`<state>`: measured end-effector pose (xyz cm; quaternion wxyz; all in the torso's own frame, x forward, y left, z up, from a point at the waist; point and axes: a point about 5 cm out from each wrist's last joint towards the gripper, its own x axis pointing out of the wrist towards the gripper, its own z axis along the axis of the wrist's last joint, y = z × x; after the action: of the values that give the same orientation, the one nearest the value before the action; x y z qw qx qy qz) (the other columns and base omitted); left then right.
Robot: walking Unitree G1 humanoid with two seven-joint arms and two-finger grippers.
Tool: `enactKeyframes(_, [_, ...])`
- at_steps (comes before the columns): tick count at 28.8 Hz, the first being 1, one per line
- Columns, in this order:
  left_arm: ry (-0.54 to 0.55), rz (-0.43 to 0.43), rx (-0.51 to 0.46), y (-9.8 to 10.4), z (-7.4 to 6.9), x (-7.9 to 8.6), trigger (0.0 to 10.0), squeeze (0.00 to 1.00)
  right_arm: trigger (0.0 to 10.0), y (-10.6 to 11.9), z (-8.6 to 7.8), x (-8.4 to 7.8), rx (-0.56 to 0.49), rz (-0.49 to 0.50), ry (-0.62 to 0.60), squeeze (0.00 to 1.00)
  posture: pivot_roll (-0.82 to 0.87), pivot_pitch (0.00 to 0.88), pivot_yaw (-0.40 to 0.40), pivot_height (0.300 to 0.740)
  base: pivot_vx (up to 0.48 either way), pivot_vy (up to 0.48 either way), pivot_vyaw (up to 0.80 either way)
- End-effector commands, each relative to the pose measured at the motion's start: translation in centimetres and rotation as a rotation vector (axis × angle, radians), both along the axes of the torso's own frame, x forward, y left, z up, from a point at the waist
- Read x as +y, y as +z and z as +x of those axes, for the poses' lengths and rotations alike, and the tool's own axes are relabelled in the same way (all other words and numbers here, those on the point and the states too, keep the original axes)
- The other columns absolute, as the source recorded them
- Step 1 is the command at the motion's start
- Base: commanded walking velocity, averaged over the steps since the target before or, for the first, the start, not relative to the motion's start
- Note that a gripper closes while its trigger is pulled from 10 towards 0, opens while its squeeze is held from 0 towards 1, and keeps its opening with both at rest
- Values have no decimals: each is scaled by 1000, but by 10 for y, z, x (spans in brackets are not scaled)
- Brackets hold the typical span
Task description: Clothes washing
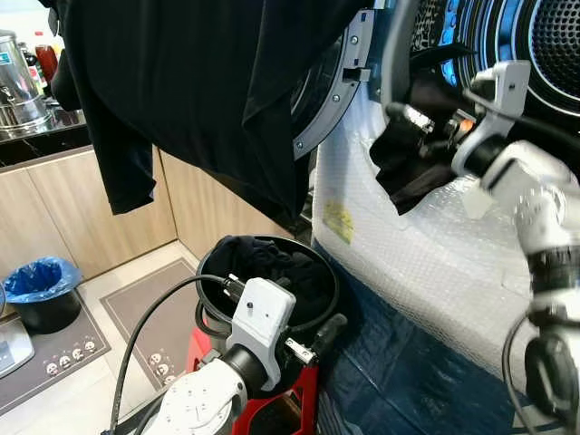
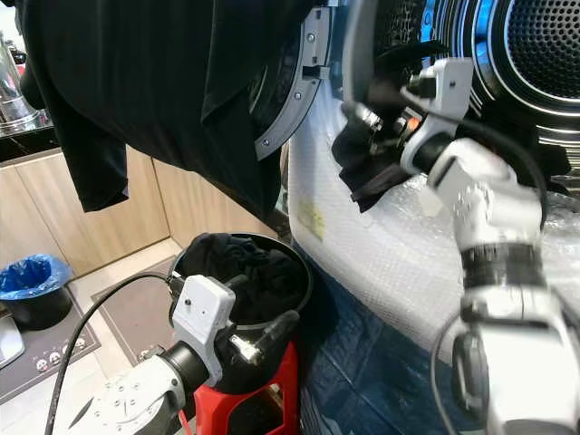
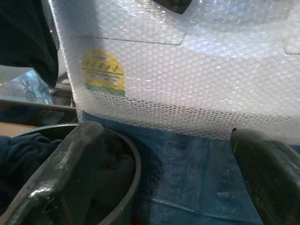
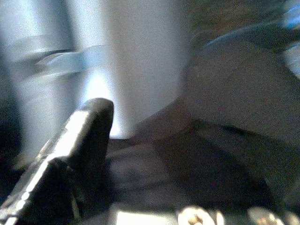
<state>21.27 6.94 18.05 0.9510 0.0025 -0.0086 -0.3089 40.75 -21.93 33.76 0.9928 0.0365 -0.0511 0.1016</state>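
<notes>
Right claw up at the washer mouth, open, with dark cloth by it.

My right gripper (image 2: 367, 122) is open at a black garment (image 1: 408, 172) that hangs over the bubble-wrapped washing machine (image 1: 426, 245) below its drum opening (image 2: 535, 54). My left gripper (image 3: 164, 154) sits spread wide, holding nothing, just above the black basket (image 2: 304, 272) of dark clothes (image 2: 249, 267). A black shirt (image 1: 199, 82) hangs over the open washer door (image 1: 349, 72).

Bright even daylight; head views sharp; right wrist view blurred, glare.
</notes>
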Motion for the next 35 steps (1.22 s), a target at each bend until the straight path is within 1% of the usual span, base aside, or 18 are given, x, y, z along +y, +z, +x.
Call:
enactKeyframes(1, [2,-2,-23,4,-2,0,10000,0,10000,8,-1,-22,-19,12,-172,0,32,0,-88,740,0,0,0])
enactKeyframes(2, [5,-4,-23,5,-2,0,10000,0,10000,14,-2,-35,-37,0,-298,0,38,0,-92,740,0,0,0])
enactKeyframes(6, [8,-5,-24,4,-2,-1,10000,0,10000,20,-4,-46,-62,33,-382,0,39,0,-94,740,0,0,0])
enactKeyframes(7, [8,-5,-24,4,-2,-1,10000,0,10000,20,-3,-46,-62,32,-384,0,39,0,-94,740,0,0,0])
enactKeyframes(11, [30,-5,-24,4,-3,1,10000,0,10000,21,0,-37,-28,148,-289,0,58,0,-103,740,0,0,0])
enactKeyframes(13, [30,-5,-24,4,-4,1,10000,0,10000,21,0,-37,-27,158,-286,0,58,0,-103,740,0,0,0])
enactKeyframes(14, [33,-5,-23,4,-4,1,10000,0,10000,25,-2,-38,-88,166,-236,0,61,0,-104,740,0,0,0])
enactKeyframes(16, [34,-5,-23,4,-4,2,10000,0,10000,27,-3,-39,-116,168,-216,0,62,0,-105,740,0,0,0])
enactKeyframes(18, [34,-6,-23,4,-5,2,10000,0,10000,32,-8,-34,-202,160,-70,0,61,0,-104,740,0,0,0])
enactKeyframes(19, [32,-7,-22,4,-5,2,10000,0,10000,27,-18,-25,-260,130,159,0,58,0,-99,740,0,0,0])
enactKeyframes(20, [28,-6,-21,4,-5,2,10000,0,10000,16,-24,-20,-242,100,246,0,54,0,-96,740,0,0,0])
enactKeyframes(22, [27,-5,-21,4,-5,2,10000,0,10000,12,-25,-20,-233,93,261,0,54,0,-96,740,0,0,0])
enactKeyframes(24, [17,-3,-23,4,-4,1,10000,0,10000,-7,-37,-14,-213,34,369,0,45,0,-86,740,0,0,0])
enactKeyframes(27, [15,-2,-24,4,-4,1,10000,0,10000,-11,-41,-12,-209,25,401,0,42,0,-82,740,0,0,0])
enactKeyframes(28, [7,-1,-24,5,-4,1,10000,0,10000,-22,-51,-9,-190,-1,460,0,37,0,-77,740,0,0,0])
enactKeyframes(29, [7,-1,-24,5,-4,1,10000,0,10000,-22,-51,-9,-190,-1,460,0,37,0,-77,740,0,0,0])
enactKeyframes(31, [1,1,-25,5,-4,1,10000,0,10000,-44,-66,-10,-114,-21,552,0,35,0,-74,740,0,0,0])
enactKeyframes(35, [-4,1,-25,5,-4,1,10000,0,10000,-68,-85,-1,-23,-106,662,0,33,0,-72,740,0,0,0])
